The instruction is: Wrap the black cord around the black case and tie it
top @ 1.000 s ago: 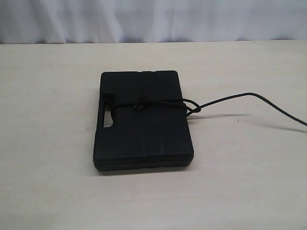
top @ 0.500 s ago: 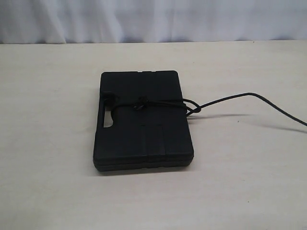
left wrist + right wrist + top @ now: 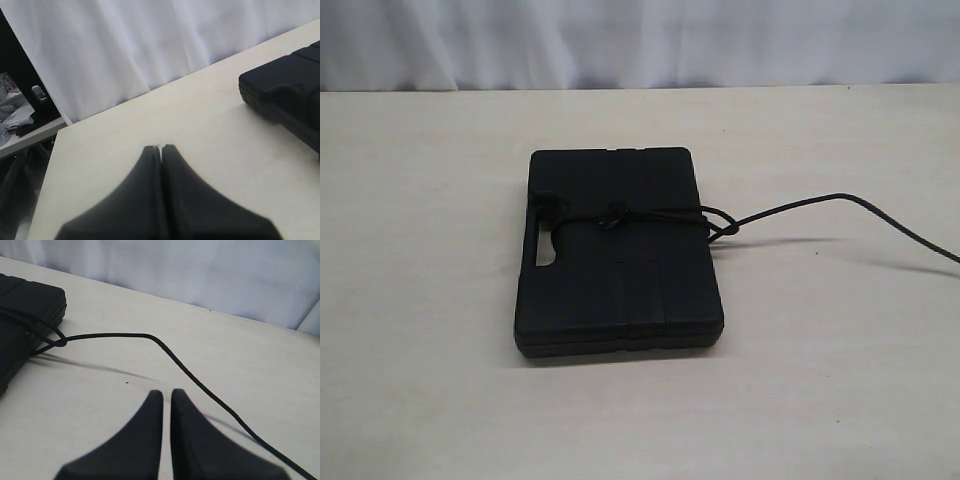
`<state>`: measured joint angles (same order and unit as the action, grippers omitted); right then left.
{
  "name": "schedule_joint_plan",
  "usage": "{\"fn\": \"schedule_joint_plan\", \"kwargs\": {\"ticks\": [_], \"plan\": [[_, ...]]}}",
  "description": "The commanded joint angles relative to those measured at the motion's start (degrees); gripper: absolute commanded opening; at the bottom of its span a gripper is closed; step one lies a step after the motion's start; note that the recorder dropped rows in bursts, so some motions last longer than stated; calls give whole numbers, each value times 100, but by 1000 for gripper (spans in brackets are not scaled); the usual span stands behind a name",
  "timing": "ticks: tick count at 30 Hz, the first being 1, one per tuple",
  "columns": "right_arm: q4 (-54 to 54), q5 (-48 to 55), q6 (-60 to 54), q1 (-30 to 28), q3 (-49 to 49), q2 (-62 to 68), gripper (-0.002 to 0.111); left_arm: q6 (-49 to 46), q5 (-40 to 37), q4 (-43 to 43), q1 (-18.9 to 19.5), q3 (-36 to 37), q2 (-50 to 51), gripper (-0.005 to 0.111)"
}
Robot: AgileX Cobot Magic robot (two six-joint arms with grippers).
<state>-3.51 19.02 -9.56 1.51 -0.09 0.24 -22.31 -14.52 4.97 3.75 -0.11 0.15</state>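
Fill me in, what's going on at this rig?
Nothing is being handled right now. The black case lies flat on the table with the black cord wrapped across its middle and knotted on top; the loose tail runs off to the right. The left hand and right hand are both shut, empty and clear of the case.

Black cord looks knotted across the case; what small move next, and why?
Probably just park both arms. The black cord crosses the black case with a knot on top, its tail trailing loose over the table, and the left gripper and right gripper are shut, holding nothing.
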Motion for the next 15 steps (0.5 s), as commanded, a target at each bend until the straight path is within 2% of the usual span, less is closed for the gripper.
{"fn": "schedule_joint_plan", "kwargs": {"ticks": [1,4,15], "plan": [[6,16,32,-34,9,-24,5,65,-65,16,1,11,-15,0],[6,16,32,-34,9,-24,5,65,-289,16,1,11,-15,0],[6,16,32,-34,9,-24,5,65,-293,16,1,11,-15,0]]}}
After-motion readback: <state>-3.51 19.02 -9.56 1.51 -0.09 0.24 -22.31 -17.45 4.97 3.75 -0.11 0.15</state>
